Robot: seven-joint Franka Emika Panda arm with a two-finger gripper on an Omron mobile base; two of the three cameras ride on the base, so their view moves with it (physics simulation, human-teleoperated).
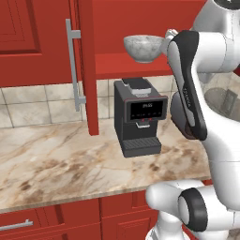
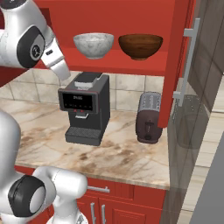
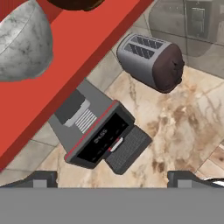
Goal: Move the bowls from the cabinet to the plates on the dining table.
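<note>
The grey-white marbled bowl (image 2: pixel 93 44) and the dark brown bowl (image 2: pixel 140 46) stand side by side on the red shelf (image 2: pixel 122 59) of the open cabinet (image 1: pixel 88 70). The left base view shows the marbled bowl (image 1: pixel 143 47) with my arm just to its right. My gripper (image 3: pixel 112 180) is open, its tips wide apart with nothing between them. In the hand view the marbled bowl (image 3: pixel 24 41) sits at the upper left and the brown bowl (image 3: pixel 74 3) at the top edge, both apart from the tips. The plates and dining table are out of view.
A black coffee machine (image 2: pixel 85 107) stands on the marble counter (image 2: pixel 118 153) under the shelf, with a dark toaster (image 2: pixel 148 117) to its right. Open cabinet doors with silver bar handles (image 1: pixel 72 65) (image 2: pixel 188 65) flank the shelf. Red drawer fronts run below the counter.
</note>
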